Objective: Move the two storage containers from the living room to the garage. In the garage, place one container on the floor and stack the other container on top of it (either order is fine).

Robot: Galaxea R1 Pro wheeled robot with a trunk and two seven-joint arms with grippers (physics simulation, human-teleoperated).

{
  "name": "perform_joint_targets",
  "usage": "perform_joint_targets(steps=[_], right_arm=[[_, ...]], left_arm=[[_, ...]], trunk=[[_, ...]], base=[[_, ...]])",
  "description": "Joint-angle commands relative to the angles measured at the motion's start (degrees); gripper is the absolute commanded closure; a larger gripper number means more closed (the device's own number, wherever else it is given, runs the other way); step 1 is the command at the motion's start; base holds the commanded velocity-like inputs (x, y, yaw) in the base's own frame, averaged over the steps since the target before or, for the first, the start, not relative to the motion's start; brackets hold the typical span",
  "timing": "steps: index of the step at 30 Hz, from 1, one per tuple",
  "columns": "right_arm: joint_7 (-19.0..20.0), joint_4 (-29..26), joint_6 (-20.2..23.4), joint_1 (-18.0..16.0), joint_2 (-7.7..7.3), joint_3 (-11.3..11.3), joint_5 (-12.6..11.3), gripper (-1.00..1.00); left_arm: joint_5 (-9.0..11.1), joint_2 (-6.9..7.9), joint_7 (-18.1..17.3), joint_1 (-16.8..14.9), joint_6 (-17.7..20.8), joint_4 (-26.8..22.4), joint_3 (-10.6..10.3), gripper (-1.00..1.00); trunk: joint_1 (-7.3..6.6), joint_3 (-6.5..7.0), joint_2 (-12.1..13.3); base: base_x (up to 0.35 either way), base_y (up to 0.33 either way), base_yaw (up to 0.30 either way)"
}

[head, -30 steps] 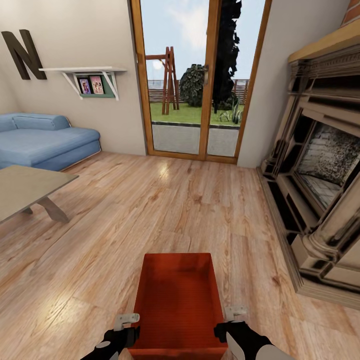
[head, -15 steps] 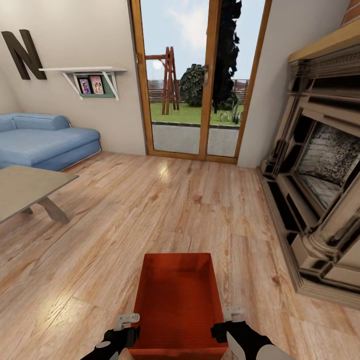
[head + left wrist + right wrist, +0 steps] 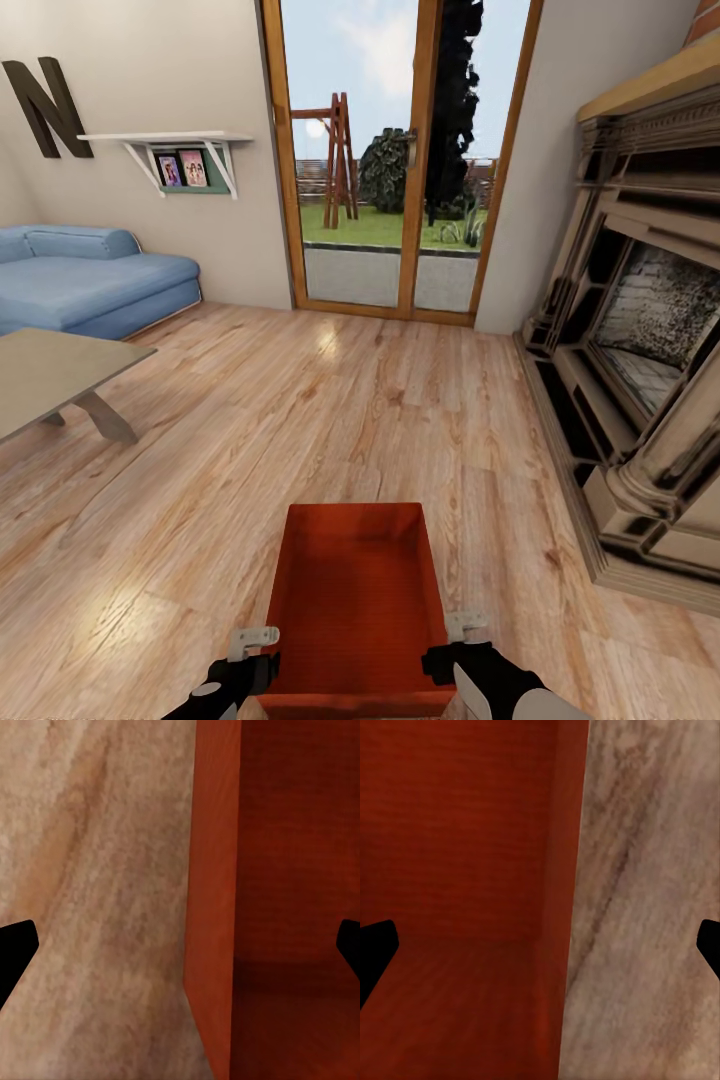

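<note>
One red-orange storage container (image 3: 355, 600) sits on the light wood plank flooring just ahead of me, its open top empty. My left gripper (image 3: 262, 655) is at its near left wall and my right gripper (image 3: 450, 650) at its near right wall. In the left wrist view the container's wall (image 3: 214, 907) stands between wide-apart fingers, and the left gripper (image 3: 187, 941) is open. The right wrist view shows the same: the wall (image 3: 562, 870) runs between the spread fingers of the open right gripper (image 3: 547, 941). The second container, the garage and its concrete floor are out of view.
This is a wood-floored living room. A grey low table (image 3: 50, 375) stands at the left, with a blue sofa (image 3: 90, 280) behind it. A large stone fireplace (image 3: 640, 350) lines the right side. Glass patio doors (image 3: 395, 170) are straight ahead.
The right gripper has edged slightly inward toward the container's wall. The whole view has shifted very slightly. The left gripper stays where it was.
</note>
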Motion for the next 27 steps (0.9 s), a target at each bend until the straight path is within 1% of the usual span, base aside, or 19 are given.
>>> perform_joint_targets(steps=[1, 3, 9, 27], right_arm=[[-0.20, -0.12, 0.43, 0.00, -0.02, 0.31, 0.22, -1.00], [-0.20, -0.12, 0.43, 0.00, -0.05, 0.29, 0.22, -1.00], [-0.20, -0.12, 0.42, 0.00, -0.08, 0.25, 0.22, -1.00], [-0.20, -0.12, 0.42, 0.00, -0.09, 0.31, 0.23, -1.00]], left_arm=[[0.51, 0.01, 0.26, -0.03, -0.21, 0.05, -0.50, -1.00], [0.51, 0.01, 0.26, -0.04, -0.21, 0.05, -0.50, -1.00], [0.51, -0.02, 0.26, -0.03, -0.21, 0.05, -0.51, -1.00], [0.55, 0.01, 0.26, -0.04, -0.21, 0.05, -0.49, -1.00]], trunk=[[-0.01, -0.05, -0.02], [-0.01, -0.05, -0.02], [1.31, -1.12, -2.42], [1.31, -1.12, -2.42]], base=[[0.000, 0.000, 0.000], [0.000, 0.000, 0.000], [0.000, 0.000, 0.000], [0.000, 0.000, 0.000]])
